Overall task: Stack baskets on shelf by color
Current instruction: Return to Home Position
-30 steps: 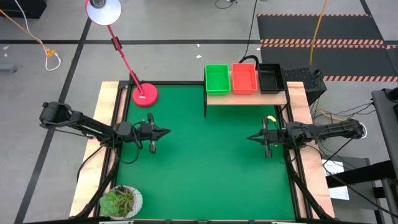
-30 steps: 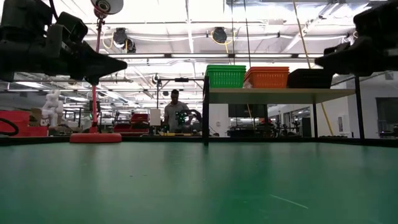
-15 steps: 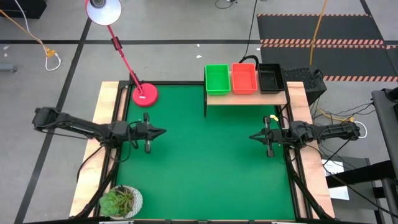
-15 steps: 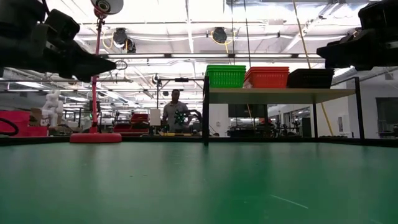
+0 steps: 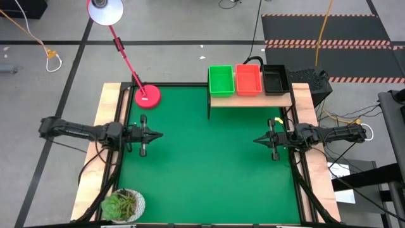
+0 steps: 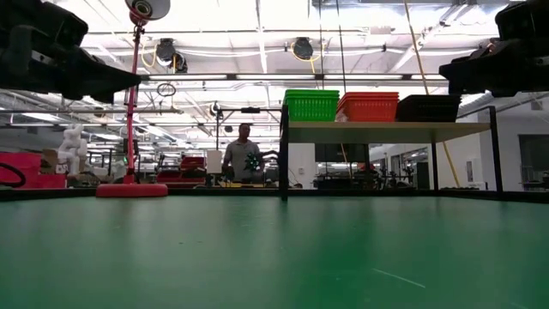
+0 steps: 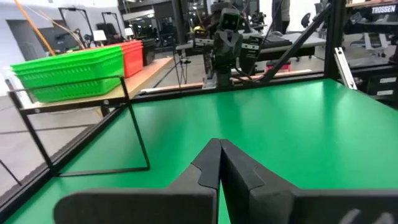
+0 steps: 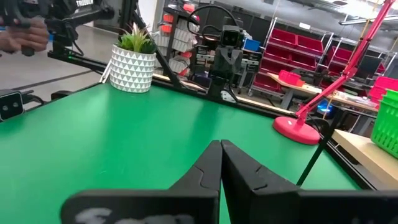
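Note:
Three stacks of baskets sit side by side on the light-wood shelf at the table's far right: green, orange-red and black. In the low view the green, orange-red and black stacks rest with their bottoms on the shelf board. My left gripper hovers shut over the table's left side, pointing right. My right gripper hovers shut over the right side, pointing left. Both hold nothing; their fingers meet in the wrist views.
A red lamp base stands at the far left of the green table top, its arm leaning away to the white shade. A potted plant sits at the near left corner. A person stands in the room behind.
My left gripper has drawn back toward the table's left edge, staying shut and level. My right gripper has barely shifted, only a little toward the right edge. The baskets and shelf have stayed where they were.

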Controlling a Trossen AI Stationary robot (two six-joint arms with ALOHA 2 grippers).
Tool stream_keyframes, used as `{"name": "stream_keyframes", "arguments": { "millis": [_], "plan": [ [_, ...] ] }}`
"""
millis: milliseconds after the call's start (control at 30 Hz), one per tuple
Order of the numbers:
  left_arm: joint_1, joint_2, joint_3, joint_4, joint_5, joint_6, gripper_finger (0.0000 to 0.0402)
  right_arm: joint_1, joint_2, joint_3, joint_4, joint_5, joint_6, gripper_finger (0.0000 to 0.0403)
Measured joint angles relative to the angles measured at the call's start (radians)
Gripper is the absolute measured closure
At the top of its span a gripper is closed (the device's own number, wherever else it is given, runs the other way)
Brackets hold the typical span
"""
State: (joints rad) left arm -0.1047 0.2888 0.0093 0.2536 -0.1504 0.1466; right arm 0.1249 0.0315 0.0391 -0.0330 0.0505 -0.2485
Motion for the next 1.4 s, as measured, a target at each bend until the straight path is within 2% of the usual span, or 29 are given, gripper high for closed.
{"name": "stream_keyframes", "arguments": {
  "millis": [267,433,667,900,1233,1400],
  "plan": [
    [0.023,-0.208,0.000,-0.202,0.001,-0.001,0.0392,0.000,0.000,0.000,0.000,0.000,0.002,0.0403],
    [0.036,-0.286,0.003,-0.221,0.017,0.033,0.0398,0.000,0.000,0.000,0.000,-0.004,0.002,0.0403],
    [0.053,-0.286,0.003,-0.224,0.020,0.031,0.0387,0.000,0.001,-0.001,0.021,-0.001,0.002,0.0403],
    [0.053,-0.282,0.003,-0.225,0.020,0.029,0.0398,0.000,0.003,-0.001,0.081,0.002,0.049,0.0403],
    [0.052,-0.282,0.002,-0.216,0.019,0.031,0.0362,0.000,0.003,-0.001,0.120,0.002,0.046,0.0403],
    [0.052,-0.282,0.000,-0.198,0.019,0.029,0.0362,0.000,0.003,-0.001,0.125,0.001,0.046,0.0403]
  ]
}}
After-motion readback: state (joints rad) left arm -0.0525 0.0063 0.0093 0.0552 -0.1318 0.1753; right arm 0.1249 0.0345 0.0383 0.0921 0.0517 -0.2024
